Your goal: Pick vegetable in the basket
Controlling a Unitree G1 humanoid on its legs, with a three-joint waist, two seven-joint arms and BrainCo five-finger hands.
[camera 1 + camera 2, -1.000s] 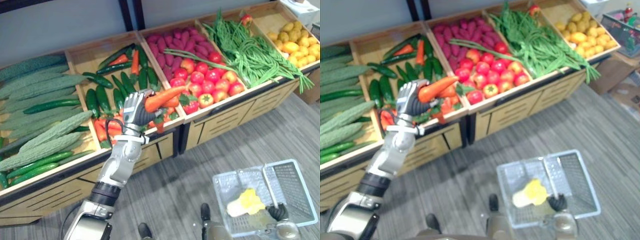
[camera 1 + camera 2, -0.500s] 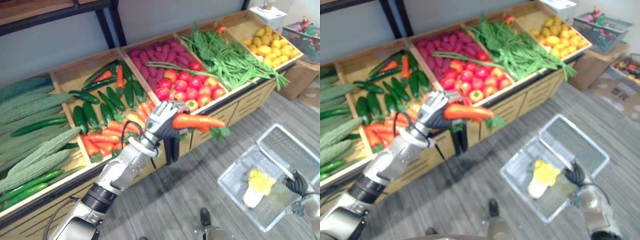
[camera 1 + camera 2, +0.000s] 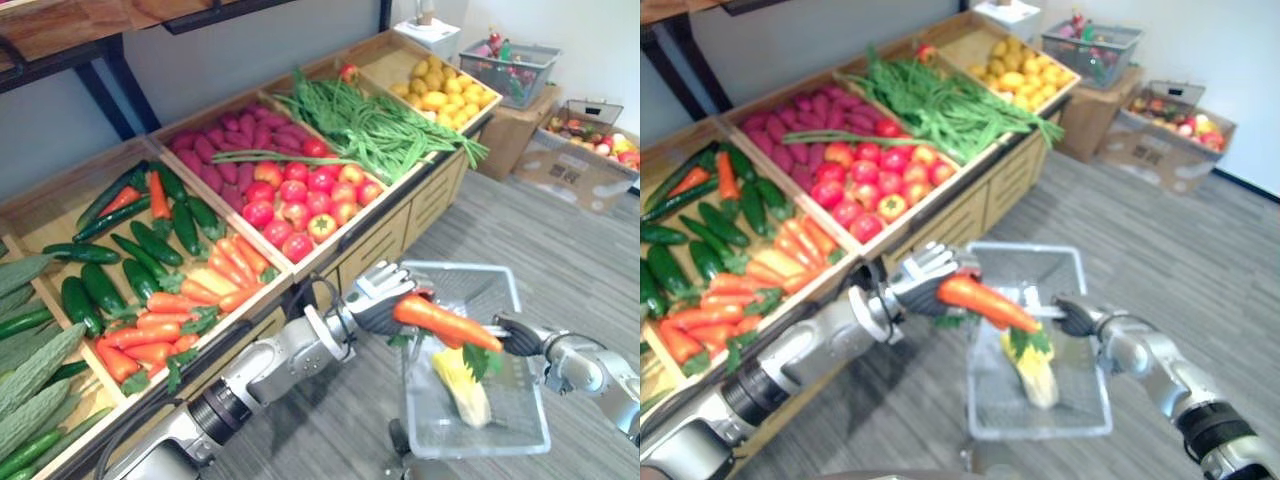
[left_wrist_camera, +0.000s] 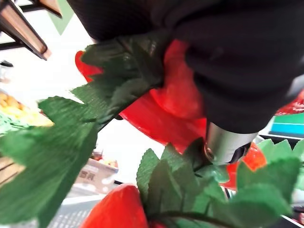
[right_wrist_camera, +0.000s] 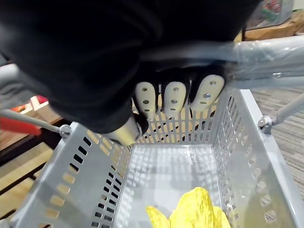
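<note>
My left hand (image 3: 382, 298) is shut on an orange carrot (image 3: 440, 322) with green leaves, holding it over a clear plastic basket (image 3: 470, 447). The carrot's leafy end (image 4: 142, 61) lies under the hand's dark cover in the left wrist view. The carrot's tip points towards my right hand (image 3: 520, 337), whose fingers (image 5: 173, 97) curl round the basket's handle (image 5: 270, 50). A yellow leafy vegetable (image 3: 462, 385) lies on the basket's floor. In the right eye view the carrot (image 3: 985, 303) hangs just above that yellow vegetable (image 3: 1032, 372).
A wooden stand runs along the left with bins of carrots (image 3: 185, 315), cucumbers (image 3: 120, 265), tomatoes (image 3: 300, 205), green beans (image 3: 375, 125) and yellow produce (image 3: 440, 90). Boxes and another basket (image 3: 515, 65) stand at the far right on grey flooring.
My left hand has carried the carrot away from the stand and rightwards to above the basket. The view has swung right. The right hand still holds the basket handle.
</note>
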